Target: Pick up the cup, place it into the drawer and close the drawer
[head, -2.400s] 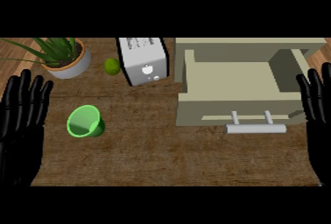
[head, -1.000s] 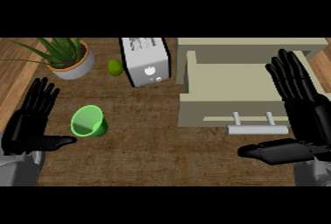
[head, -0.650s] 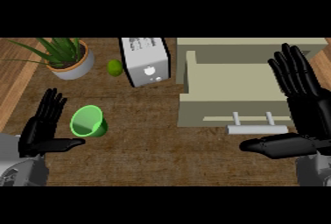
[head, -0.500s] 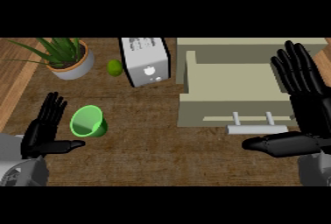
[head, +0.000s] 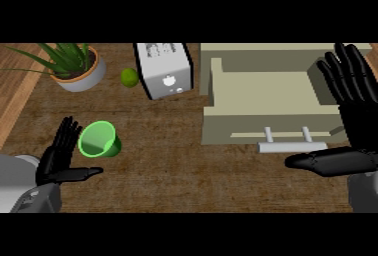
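Observation:
A green cup point(head: 100, 140) stands upright on the brown counter at the left, its mouth facing the view. My left hand point(head: 59, 159) is just left of it, fingers straight and thumb out, open and apart from the cup. A beige drawer point(head: 266, 102) stands pulled open at the right, with a pale bar handle point(head: 291, 145) at its front. My right hand point(head: 352, 115) hovers over the drawer's right side, open with fingers spread and the thumb pointing left below the handle. Neither hand holds anything.
A white toaster point(head: 164, 70) stands at the back centre. Beside it lies a small green lime point(head: 130, 77), and a potted plant point(head: 77, 67) sits at the back left. A wooden strip point(head: 16, 100) runs along the left edge.
Both hands came in from the sides toward the middle. The left hand has dropped lower beside the cup. The right hand has drifted slightly right over the drawer. The cup stays put.

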`<state>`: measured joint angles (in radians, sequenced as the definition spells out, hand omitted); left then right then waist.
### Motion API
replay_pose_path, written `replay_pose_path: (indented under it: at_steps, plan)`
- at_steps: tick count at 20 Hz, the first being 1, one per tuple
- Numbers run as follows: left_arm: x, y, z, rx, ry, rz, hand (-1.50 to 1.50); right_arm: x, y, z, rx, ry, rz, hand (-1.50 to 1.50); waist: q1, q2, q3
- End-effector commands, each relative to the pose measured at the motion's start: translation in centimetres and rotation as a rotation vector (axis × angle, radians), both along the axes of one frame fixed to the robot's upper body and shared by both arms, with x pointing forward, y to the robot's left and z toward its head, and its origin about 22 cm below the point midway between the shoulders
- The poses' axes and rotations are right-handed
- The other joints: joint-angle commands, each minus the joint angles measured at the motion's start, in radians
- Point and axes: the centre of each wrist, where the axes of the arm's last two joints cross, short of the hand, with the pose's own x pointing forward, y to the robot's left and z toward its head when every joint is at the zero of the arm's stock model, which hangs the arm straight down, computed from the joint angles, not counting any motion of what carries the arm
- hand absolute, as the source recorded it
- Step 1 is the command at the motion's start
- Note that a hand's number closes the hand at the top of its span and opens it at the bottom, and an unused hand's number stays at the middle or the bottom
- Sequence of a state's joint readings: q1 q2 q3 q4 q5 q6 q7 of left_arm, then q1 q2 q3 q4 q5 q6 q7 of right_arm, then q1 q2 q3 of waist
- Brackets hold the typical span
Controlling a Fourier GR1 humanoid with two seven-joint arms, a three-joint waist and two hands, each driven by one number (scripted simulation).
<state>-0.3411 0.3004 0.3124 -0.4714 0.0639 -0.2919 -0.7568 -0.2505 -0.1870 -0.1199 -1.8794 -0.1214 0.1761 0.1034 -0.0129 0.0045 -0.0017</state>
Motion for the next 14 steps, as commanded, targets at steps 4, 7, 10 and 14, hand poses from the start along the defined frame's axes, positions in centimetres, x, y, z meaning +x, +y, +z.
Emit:
replay_pose_path:
  at_steps: [4,7,10,14]
  plan:
    - [-0.4,-0.3,-1.6,-0.005,-0.044,0.030,-1.50,0.3,0.2,0.6,-0.027,0.014,0.012,-1.50,-0.012,0.004,-0.002]
    - [-0.3,-1.9,-2.3,-0.022,-0.059,0.031,-1.50,-0.5,2.0,-0.6,-0.004,0.004,0.031,-1.50,-0.016,0.006,-0.003]
    - [-0.9,-0.1,-1.9,-0.021,-0.051,0.012,-1.50,1.3,1.1,-0.5,0.012,-0.001,0.021,-1.50,-0.014,0.009,-0.003]
    - [0.3,-1.7,-1.9,-0.011,-0.065,0.012,-1.50,0.6,1.5,-0.4,0.004,-0.003,0.015,-1.50,-0.016,0.008,-0.003]
